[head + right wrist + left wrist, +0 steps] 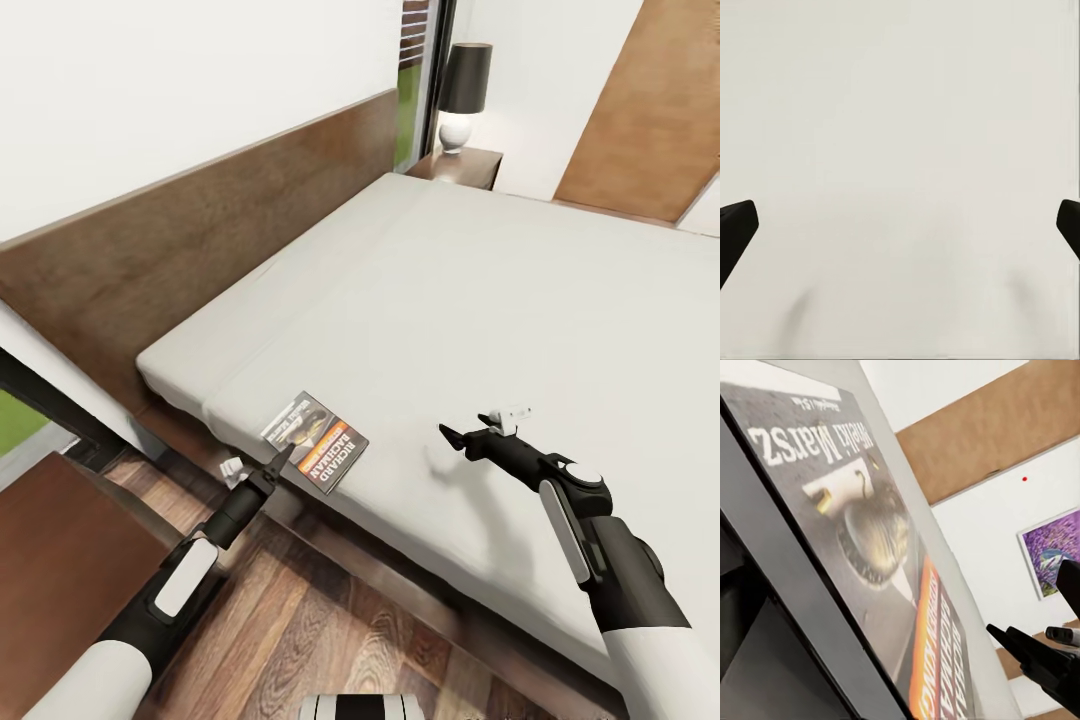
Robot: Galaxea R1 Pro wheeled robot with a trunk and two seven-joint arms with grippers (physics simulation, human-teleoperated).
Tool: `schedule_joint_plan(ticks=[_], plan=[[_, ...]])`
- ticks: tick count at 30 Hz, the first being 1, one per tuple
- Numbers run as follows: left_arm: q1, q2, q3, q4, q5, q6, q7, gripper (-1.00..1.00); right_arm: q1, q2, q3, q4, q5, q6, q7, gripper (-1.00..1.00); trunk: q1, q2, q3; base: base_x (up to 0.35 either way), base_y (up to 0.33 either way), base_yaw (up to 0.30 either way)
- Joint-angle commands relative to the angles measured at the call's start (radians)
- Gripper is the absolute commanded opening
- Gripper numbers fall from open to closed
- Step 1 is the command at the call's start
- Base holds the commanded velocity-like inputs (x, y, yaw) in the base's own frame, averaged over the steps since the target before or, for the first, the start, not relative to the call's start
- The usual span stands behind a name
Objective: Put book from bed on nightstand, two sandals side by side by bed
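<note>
The left end effector reaches up from the floor side to the near corner of the bed, its dark fingertip lying on the near edge of the book. Whether its jaws are parted or closed on the cover cannot be told. In the left wrist view the book looms very close, its dark cover with a golden picture, an orange-red band and white lettering running across the frame, tilted.

The book lies flat on the light grey mattress right at that near corner, close to the bed's edge and not far from the dark wood headboard.

The right end effector hovers over the mattress towards the middle of the bed's near side, well apart from the book, with its fingers spread wide and nothing between them. In the right wrist view its two dark fingertips sit far apart at either side, with plain mattress beyond them. The same right end effector shows in the left wrist view past the book.

At the far end of the headboard stands a nightstand carrying a lamp with a dark shade. Wood plank floor runs along the bed's near side.
</note>
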Motion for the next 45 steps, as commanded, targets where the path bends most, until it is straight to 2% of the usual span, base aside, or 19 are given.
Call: schedule_joint_plan(ticks=[1, 11, 12, 45], plan=[[0.0, 0.001, -0.006, 0.001, 0.007, 0.007, 0.0, 1.0, -0.001, -0.001, 0.001, -0.001, -0.01, 0.008, -0.002, 1.0, 0.0, 0.0, -0.001, 0.0, 0.0, -0.156], [0.0, 0.001, -0.005, 0.001, 0.007, 0.007, 0.0, 1.0, -0.001, -0.001, 0.001, -0.001, -0.01, 0.007, -0.003, 1.0, 0.0, 0.0, -0.001, 0.0, 0.0, -0.077], [0.0, 0.001, -0.005, 0.001, 0.007, 0.007, 0.0, -1.0, -0.001, -0.001, 0.001, -0.001, -0.01, 0.007, -0.003, 1.0, 0.0, 0.0, -0.001, 0.0, 0.0, -0.004], [0.0, 0.001, -0.005, 0.001, 0.007, 0.007, 0.0, -1.0, -0.001, -0.001, 0.001, -0.002, -0.01, 0.007, -0.003, 1.0, 0.0, 0.0, -0.001, 0.0, 0.0, 0.017]])
